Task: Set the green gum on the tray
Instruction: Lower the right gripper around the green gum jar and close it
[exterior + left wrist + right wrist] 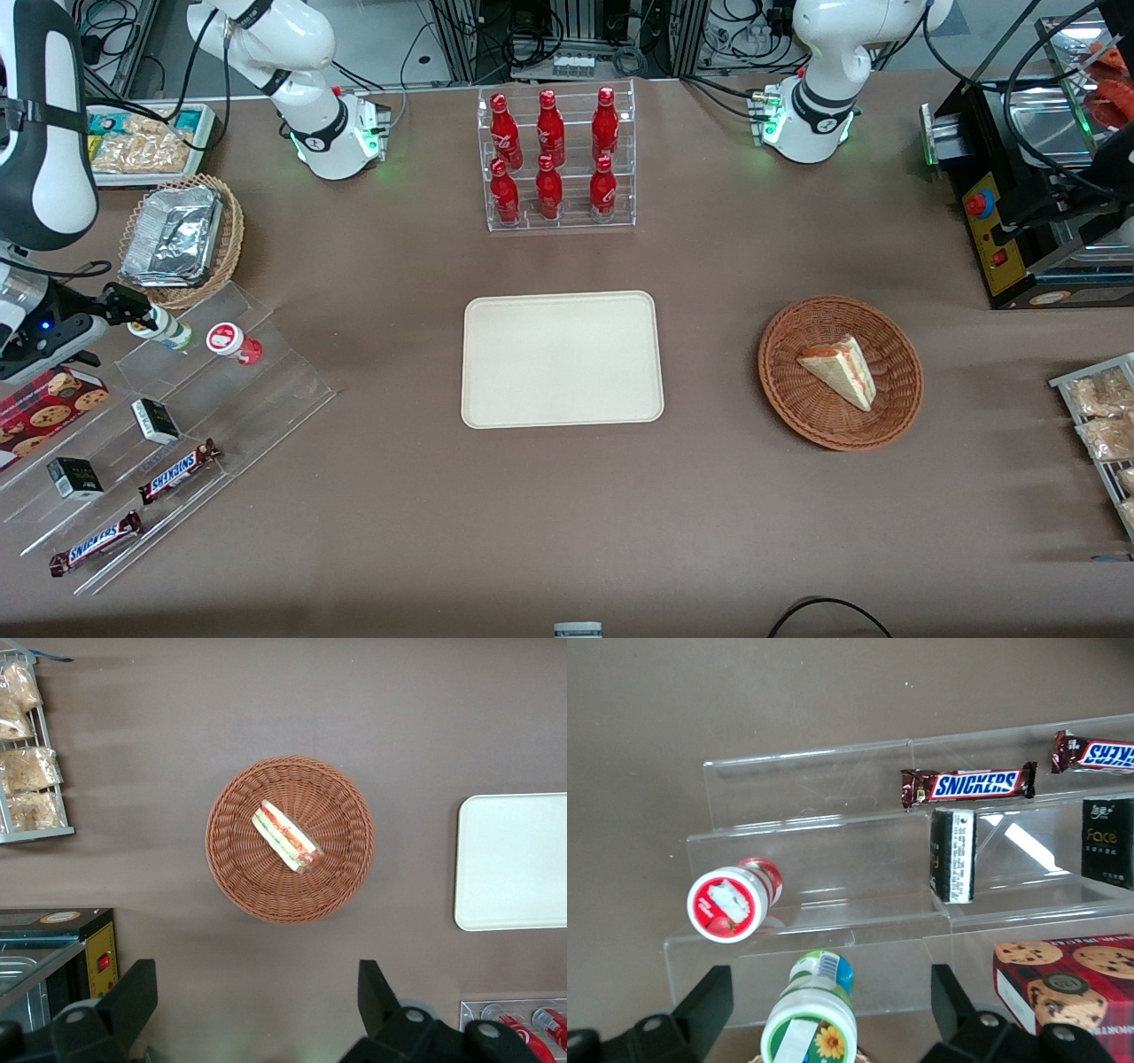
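Observation:
The green gum (166, 330) is a small white bottle with a green label, standing on the top step of a clear acrylic stand (177, 425) toward the working arm's end of the table. It also shows in the right wrist view (813, 1014), lid with a yellow flower mark. My right gripper (133, 308) is open, its two black fingers (709, 1005) wide apart on either side of the bottle without touching it. A similar red-and-white bottle (232, 341) stands beside it. The cream tray (562, 359) lies flat and bare at the table's middle, apart from the gripper.
The stand also holds Snickers bars (177, 470), small black boxes (155, 420) and a cookie box (49, 403). A wicker basket with a foil container (177, 237) sits close by. A rack of red bottles (556, 159) and a sandwich basket (840, 372) stand farther off.

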Tool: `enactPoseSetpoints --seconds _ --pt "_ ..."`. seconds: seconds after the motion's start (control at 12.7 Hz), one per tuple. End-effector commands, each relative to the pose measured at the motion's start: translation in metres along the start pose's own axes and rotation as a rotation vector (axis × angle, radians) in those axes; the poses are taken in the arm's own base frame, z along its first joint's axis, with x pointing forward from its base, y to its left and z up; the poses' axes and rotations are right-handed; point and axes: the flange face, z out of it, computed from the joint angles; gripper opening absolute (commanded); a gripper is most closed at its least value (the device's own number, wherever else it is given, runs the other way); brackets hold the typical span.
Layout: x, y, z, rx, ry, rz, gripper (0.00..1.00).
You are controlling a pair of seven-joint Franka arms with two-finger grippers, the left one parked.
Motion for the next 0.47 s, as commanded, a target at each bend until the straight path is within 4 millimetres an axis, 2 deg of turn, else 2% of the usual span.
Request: enactPoseSetpoints --seconds 0.0,0.39 --pt "-0.019 -0.01 0.01 -0.045 0.044 -0.028 0.99" --pt "-0.038 -0.02 0.025 -0.035 0.033 -0.026 1.0"
